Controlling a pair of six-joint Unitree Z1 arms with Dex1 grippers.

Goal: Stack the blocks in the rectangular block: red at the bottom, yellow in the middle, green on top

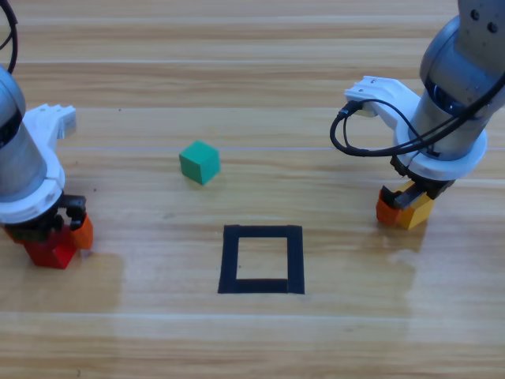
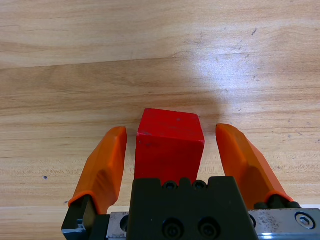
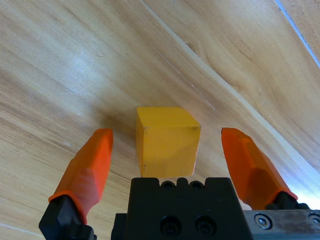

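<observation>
nothing stacked yet, both claws poised over their cubes

from the high view, you have no step finished: the rectangular block (image 1: pixel 262 260) of black tape shows only bare wood inside. the green (image 1: pixel 199 162) cube sits alone on the worktop (image 1: pixel 252 79), up and to the left of the outline, well apart from both arms. your left claw (image 1: pixel 57 235) is down at the picture's left edge over the red (image 1: pixel 52 253) cube, and your right claw (image 1: pixel 404 207) is down on the right over the yellow (image 1: pixel 417 212) cube. all three placings are still to do, red first.

in the left wrist view, the left claw (image 2: pixel 170 155) is released: red (image 2: pixel 169 149) lies between the jaws, near the black body, with a clear gap of wood on each side, narrower on the left.

in the right wrist view, the right claw (image 3: pixel 167 155) is released too: yellow (image 3: pixel 166 141) sits between the jaws, touching neither, with wide gaps both sides.
</observation>
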